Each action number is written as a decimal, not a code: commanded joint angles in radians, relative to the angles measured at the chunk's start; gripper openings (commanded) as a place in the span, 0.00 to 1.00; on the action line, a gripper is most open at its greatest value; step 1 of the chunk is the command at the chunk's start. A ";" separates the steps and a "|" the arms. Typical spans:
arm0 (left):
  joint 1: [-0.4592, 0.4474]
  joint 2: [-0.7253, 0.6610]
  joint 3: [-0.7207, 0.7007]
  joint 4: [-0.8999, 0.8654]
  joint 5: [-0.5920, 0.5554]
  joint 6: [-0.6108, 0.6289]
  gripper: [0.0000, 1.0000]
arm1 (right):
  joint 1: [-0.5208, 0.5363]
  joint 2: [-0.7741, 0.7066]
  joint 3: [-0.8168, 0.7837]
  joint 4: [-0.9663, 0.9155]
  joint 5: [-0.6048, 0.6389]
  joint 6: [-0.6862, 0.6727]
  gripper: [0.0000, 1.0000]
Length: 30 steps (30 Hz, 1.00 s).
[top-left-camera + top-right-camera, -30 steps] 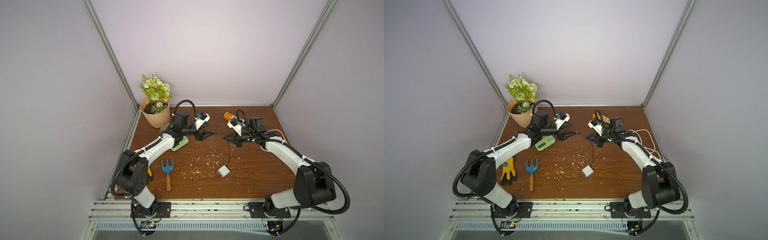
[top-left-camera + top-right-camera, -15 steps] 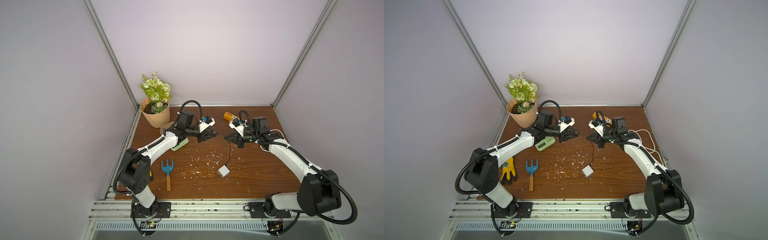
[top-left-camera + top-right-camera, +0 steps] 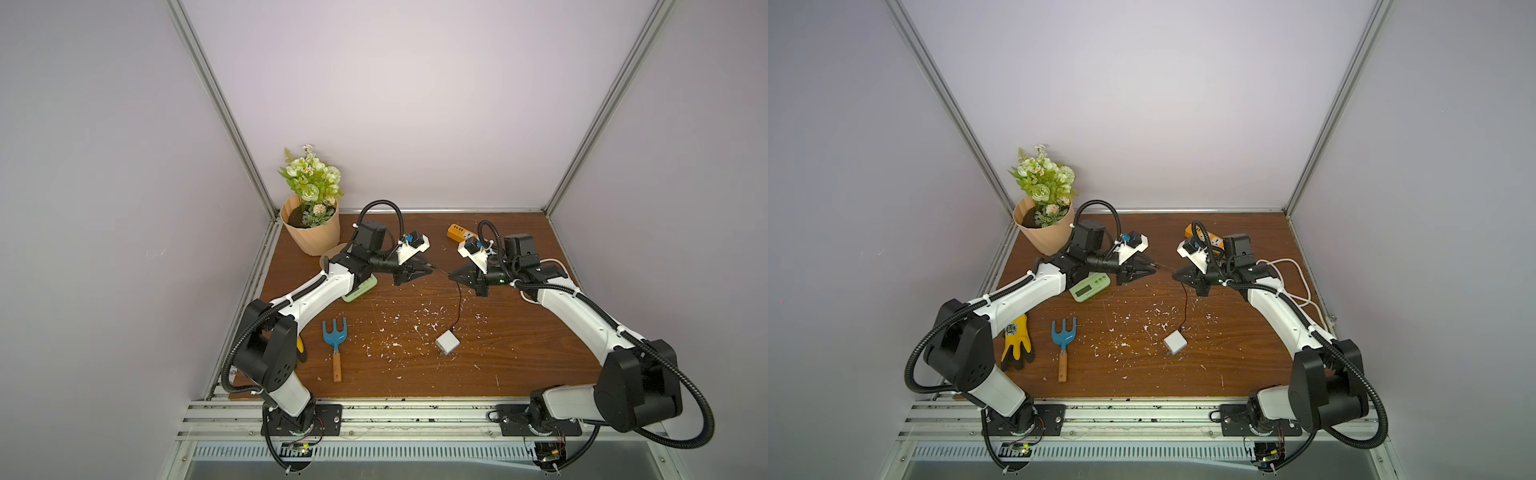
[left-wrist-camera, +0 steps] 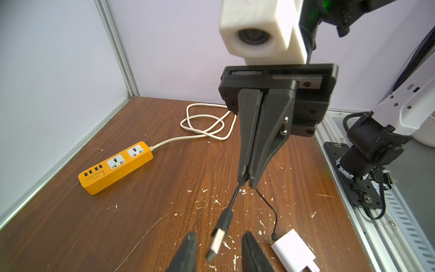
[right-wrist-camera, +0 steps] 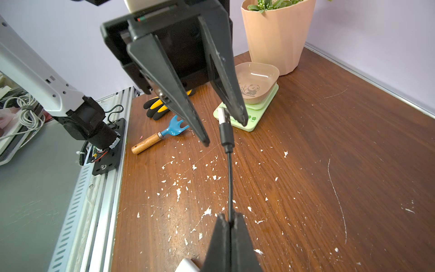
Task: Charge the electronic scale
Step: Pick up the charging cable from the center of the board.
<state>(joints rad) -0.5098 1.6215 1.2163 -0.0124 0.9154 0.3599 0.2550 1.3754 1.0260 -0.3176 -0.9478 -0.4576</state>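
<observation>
The right gripper [image 5: 229, 221] is clamped tight on the black cable [image 5: 230, 183]. The left gripper [image 4: 219, 235] is partly open, jaws either side of the plug [image 4: 217, 240]

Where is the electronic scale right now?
In both top views the electronic scale lies at the table's rear left, just in front of the flower pot and partly under the left arm.

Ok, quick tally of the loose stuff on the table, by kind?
Charging gear: 3 (power strip, charger, cable)
Garden things: 3 (flowerpot, fork, glove)
Weighing: 1 (scale)
Total: 7
</observation>
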 commanded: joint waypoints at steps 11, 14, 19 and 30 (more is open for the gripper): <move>-0.010 -0.029 0.020 -0.031 0.008 0.028 0.04 | 0.007 -0.041 -0.004 -0.008 -0.021 -0.045 0.09; -0.011 -0.034 0.021 -0.025 0.010 0.004 0.04 | 0.007 -0.065 -0.020 0.035 0.003 -0.014 0.20; -0.011 -0.043 0.022 0.017 0.001 -0.141 0.05 | 0.004 -0.163 -0.128 0.273 0.073 0.136 0.38; -0.011 -0.054 0.008 0.184 0.015 -0.608 0.06 | 0.004 -0.259 -0.305 0.806 0.162 0.610 0.57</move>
<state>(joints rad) -0.5110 1.6009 1.2163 0.0872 0.9119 -0.0669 0.2558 1.1187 0.7055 0.2825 -0.8059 -0.0235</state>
